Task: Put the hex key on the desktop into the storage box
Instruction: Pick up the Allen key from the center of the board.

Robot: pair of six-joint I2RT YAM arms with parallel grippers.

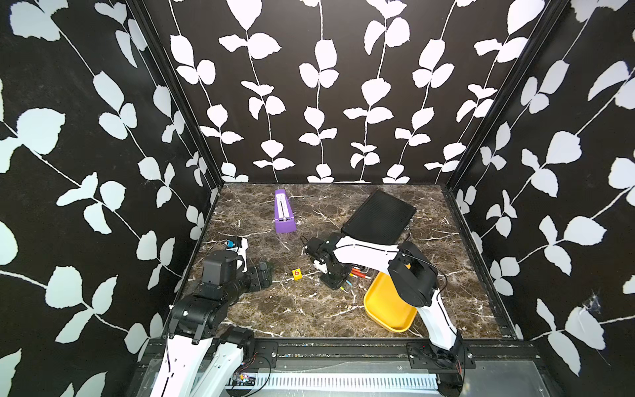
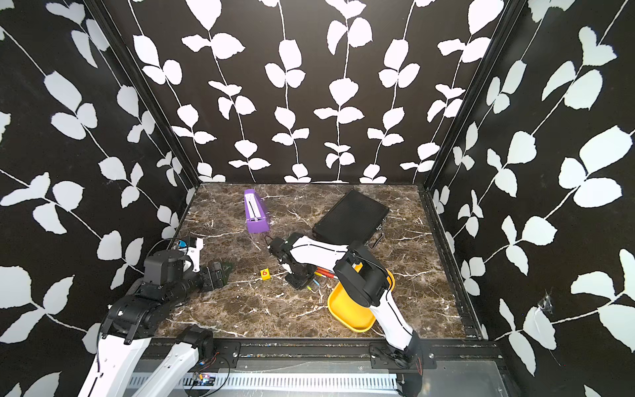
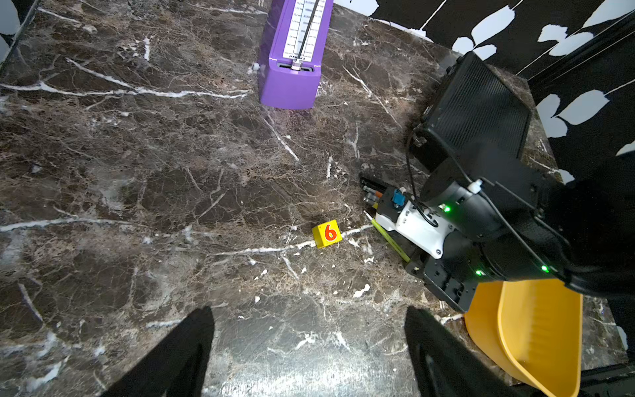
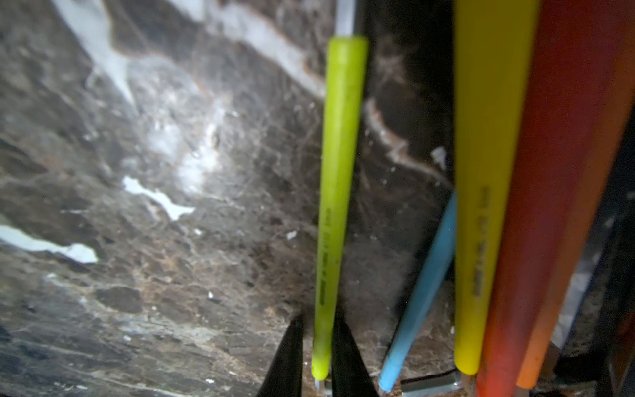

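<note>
your right gripper (image 4: pixel 318 314) is down at the tabletop (image 1: pixel 309 309). its two black fingers (image 4: pixel 287 357) are set narrow on either side of the lime-green hex key (image 4: pixel 338 192), close to one end of its sleeve. one finger looks pressed against the sleeve and a thin dark sliver shows on the other side. the wrist view is blurred, so you cannot tell whether the key is truly pinched.

that key lies flat on the marble, outside the yellow box (image 1: pixel 385 311) and just beside the box's far corner. closer to the box lie more hex keys: a blue key (image 4: pixel 422 292), a yellow key (image 4: pixel 481 172) and a red-orange key (image 4: pixel 556 206), their sleeves bunched together. in both top views the right arm reaches over the box's far end and hides part of its rim.

your left gripper (image 3: pixel 309 309) is spread wide, with only bare marble between its fingers, well apart from the box. a small yellow block marked 6 (image 1: pixel 297 273) sits between that gripper and the box, nearer the keys. a black ribbed case (image 1: pixel 379 214) lies beyond the box toward the back wall. a purple metronome (image 1: pixel 284 213) sits farther from the box, also toward the back.
</note>
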